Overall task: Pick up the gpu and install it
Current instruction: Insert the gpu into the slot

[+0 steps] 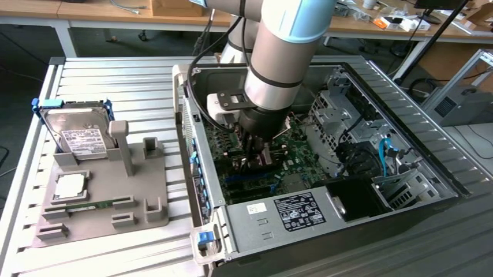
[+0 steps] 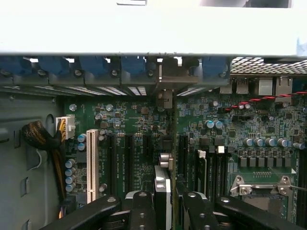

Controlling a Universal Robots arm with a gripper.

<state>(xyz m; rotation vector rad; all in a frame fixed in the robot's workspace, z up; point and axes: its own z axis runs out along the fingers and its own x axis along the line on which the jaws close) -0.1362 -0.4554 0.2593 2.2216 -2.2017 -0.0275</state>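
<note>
My gripper (image 1: 258,154) reaches down into the open computer case (image 1: 231,222), just above the green motherboard (image 1: 297,156). In the wrist view the gripper (image 2: 165,206) is shut on the gpu (image 2: 162,184), which shows edge-on as a thin card between the two black fingers (image 2: 144,211). The card runs from the fingers toward the case's rear slot openings, where its metal end bracket (image 2: 165,98) sits. It stands upright over the motherboard (image 2: 129,120), among the black expansion slots (image 2: 182,153). Whether its lower edge is in a slot is hidden.
A grey parts holder (image 1: 100,196) on the exterior view's left carries a silver hard drive (image 1: 77,135) and a green RAM stick (image 1: 86,206). Inside the case are a white slot (image 2: 92,163), a cable bundle (image 2: 41,136), the CPU socket (image 2: 261,184) and the power supply (image 1: 297,210).
</note>
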